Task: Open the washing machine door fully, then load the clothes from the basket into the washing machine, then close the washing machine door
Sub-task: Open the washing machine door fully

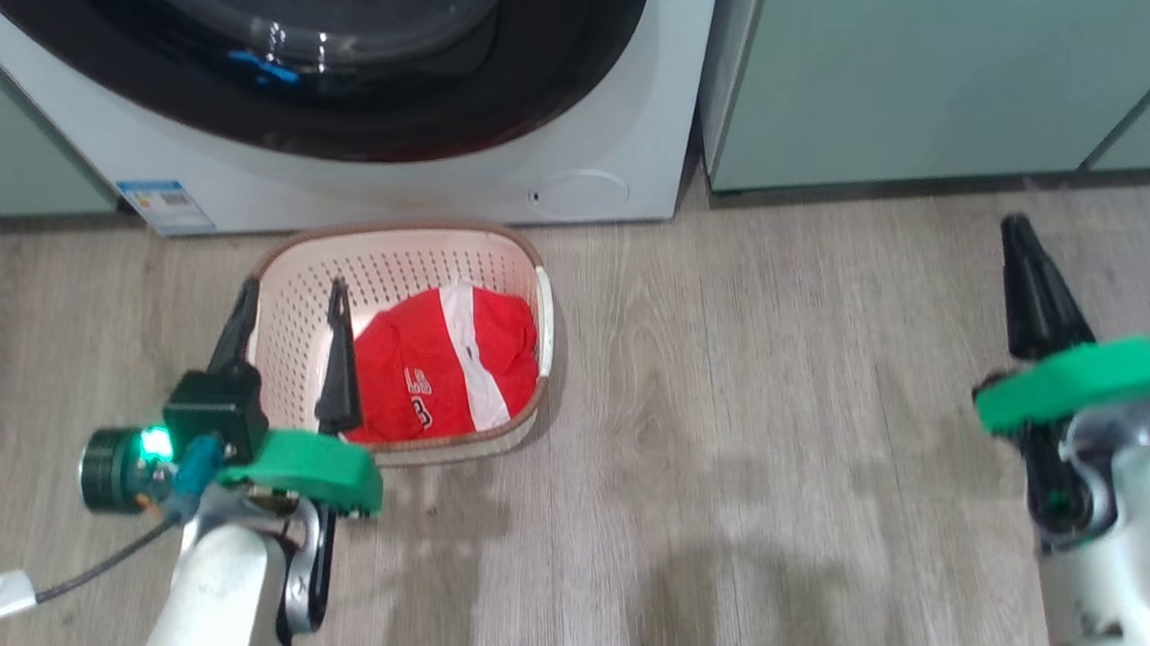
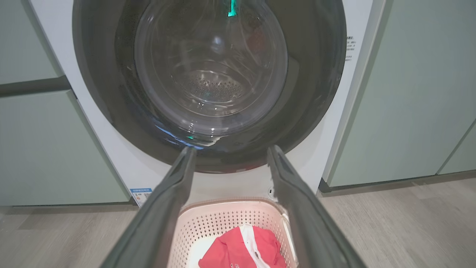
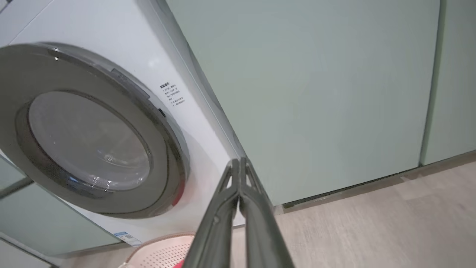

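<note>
Step in hand: the first one, opening the door; nothing is loaded yet.
Washing machine door: shut flush against the washing machine, with the steel drum dimly visible through the glass.
Basket: on the floor just in front of the washer, at 6 o'clock from the door in the head view.
Clothes: the red bundle lies inside the basket, toward its 4 o'clock corner.
Left gripper: fingers spread wide with nothing between them. It hovers over the basket's 9 o'clock side and points toward the door's lower rim.
Right gripper: fingers pressed together on nothing. It is at 3 o'clock from the basket and well apart from it, over bare floor. It is aimed at the seam between the washer and the pale green cabinets.
Next move calls for: one gripper to reach the door's rim and find a purchase on its free edge. The right wrist view shows a faint recess near 1 o'clock, but whether it is the handle cannot be told. The door then has to swing through its whole arc.
Risk: the basket sits close below the door, so a low arm may knock it.
</note>
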Controlling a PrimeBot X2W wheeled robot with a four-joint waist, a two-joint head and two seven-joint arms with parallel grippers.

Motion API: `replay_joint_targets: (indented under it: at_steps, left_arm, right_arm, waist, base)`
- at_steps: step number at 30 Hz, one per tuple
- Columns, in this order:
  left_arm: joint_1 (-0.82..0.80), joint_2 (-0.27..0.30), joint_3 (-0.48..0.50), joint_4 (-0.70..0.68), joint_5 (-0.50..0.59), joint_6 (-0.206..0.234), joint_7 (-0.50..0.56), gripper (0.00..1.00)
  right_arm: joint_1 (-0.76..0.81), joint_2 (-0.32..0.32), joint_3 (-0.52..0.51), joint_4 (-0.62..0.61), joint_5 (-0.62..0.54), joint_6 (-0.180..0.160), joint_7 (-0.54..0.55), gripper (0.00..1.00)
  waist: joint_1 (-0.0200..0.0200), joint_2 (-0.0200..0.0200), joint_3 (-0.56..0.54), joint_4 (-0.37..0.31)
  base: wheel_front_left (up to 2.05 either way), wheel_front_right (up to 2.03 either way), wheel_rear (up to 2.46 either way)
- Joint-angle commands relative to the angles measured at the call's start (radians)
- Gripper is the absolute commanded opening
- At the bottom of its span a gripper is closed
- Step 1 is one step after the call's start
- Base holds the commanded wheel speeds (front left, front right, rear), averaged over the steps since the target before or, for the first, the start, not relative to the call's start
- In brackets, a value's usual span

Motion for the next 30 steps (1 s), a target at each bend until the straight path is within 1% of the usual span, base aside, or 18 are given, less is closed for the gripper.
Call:
replay_joint_targets:
  at_steps: [1,5,9,14,15,16,17,20,21,29,30]
  left_arm:
    - [-0.054,0.015,0.032,-0.041,-0.008,0.004,-0.015,1.00]
    - [-0.086,0.006,0.026,-0.050,-0.011,0.000,-0.023,1.00]
    - [-0.118,-0.002,0.021,-0.058,-0.013,-0.004,-0.030,1.00]
    - [-0.155,-0.008,0.016,-0.058,-0.015,-0.012,-0.040,1.00]
    - [-0.168,-0.009,0.014,-0.057,-0.014,-0.015,-0.044,1.00]
    - [-0.168,-0.009,0.014,-0.057,-0.014,-0.015,-0.044,1.00]
    - [-0.179,-0.010,0.011,-0.055,-0.011,-0.017,-0.047,1.00]
    - [-0.193,-0.014,0.004,-0.054,-0.008,-0.020,-0.051,1.00]
    - [-0.193,-0.014,0.004,-0.054,-0.008,-0.020,-0.051,1.00]
    - [-0.223,-0.022,-0.006,-0.060,-0.007,-0.027,-0.057,1.00]
    - [-0.223,-0.022,-0.006,-0.060,-0.007,-0.027,-0.057,1.00]
  right_arm:
    - [-0.065,-0.009,0.015,-0.004,0.046,0.000,0.012,0.00]
    - [-0.167,-0.009,-0.014,0.093,0.249,0.000,0.051,0.00]
    - [-0.282,-0.010,-0.066,0.168,0.450,0.000,0.093,0.00]
    - [-0.433,-0.021,-0.123,0.244,0.627,0.000,0.151,0.00]
    - [-0.489,-0.025,-0.136,0.277,0.674,0.000,0.180,0.00]
    - [-0.489,-0.025,-0.136,0.277,0.674,0.000,0.180,0.00]
    - [-0.545,-0.030,-0.147,0.314,0.707,0.000,0.207,0.00]
    - [-0.631,-0.035,-0.152,0.359,0.739,0.000,0.245,0.00]
    - [-0.631,-0.035,-0.152,0.359,0.739,0.000,0.245,0.00]
    - [-0.833,-0.028,-0.100,0.446,0.746,0.000,0.334,0.00]
    - [-0.833,-0.028,-0.100,0.446,0.746,0.000,0.334,0.00]
  waist:
    - [0.0000,0.0000,0.027,0.004]
    - [0.0000,0.0000,0.078,0.016]
    - [0.0000,0.0000,0.132,0.027]
    - [0.0000,0.0000,0.190,0.043]
    - [0.0000,0.0000,0.207,0.048]
    - [0.0000,0.0000,0.207,0.048]
    - [0.0000,0.0000,0.221,0.054]
    - [0.0000,0.0000,0.240,0.063]
    - [0.0000,0.0000,0.240,0.063]
    - [0.0000,0.0000,0.283,0.085]
    - [0.0000,0.0000,0.283,0.085]
  base:
    - [0.00,0.00,0.00]
    - [0.00,0.00,0.00]
    - [0.00,0.00,0.00]
    - [0.00,0.00,0.00]
    - [0.00,0.00,0.00]
    - [0.00,0.00,0.00]
    - [0.00,0.00,0.00]
    - [0.00,0.00,0.00]
    - [0.00,0.00,0.00]
    - [0.00,0.00,0.00]
    - [0.00,0.00,0.00]
